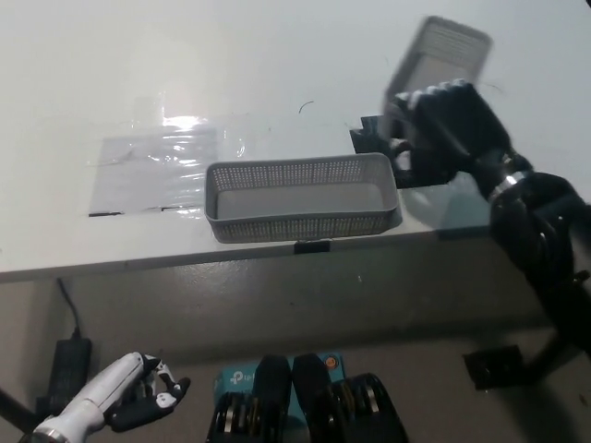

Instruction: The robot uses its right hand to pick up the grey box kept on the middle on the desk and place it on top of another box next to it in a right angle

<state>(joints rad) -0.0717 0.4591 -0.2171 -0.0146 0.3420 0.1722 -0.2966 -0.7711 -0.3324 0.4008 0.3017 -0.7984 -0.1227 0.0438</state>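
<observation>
A grey perforated box (300, 197) lies lengthwise near the front edge of the white desk (231, 74). My black right hand (450, 129) is shut on a second grey box (438, 61), held tilted in the air just right of the first box and blurred by motion. Its lower end is hidden behind the hand. My white left hand (120, 395) rests low at the lower left, below the desk, holding nothing.
A clear plastic sheet (152, 166) lies on the desk left of the box. A dark patch (369, 137) shows on the desk behind the right hand. A black adapter and cable (66, 365) lie on the floor at left.
</observation>
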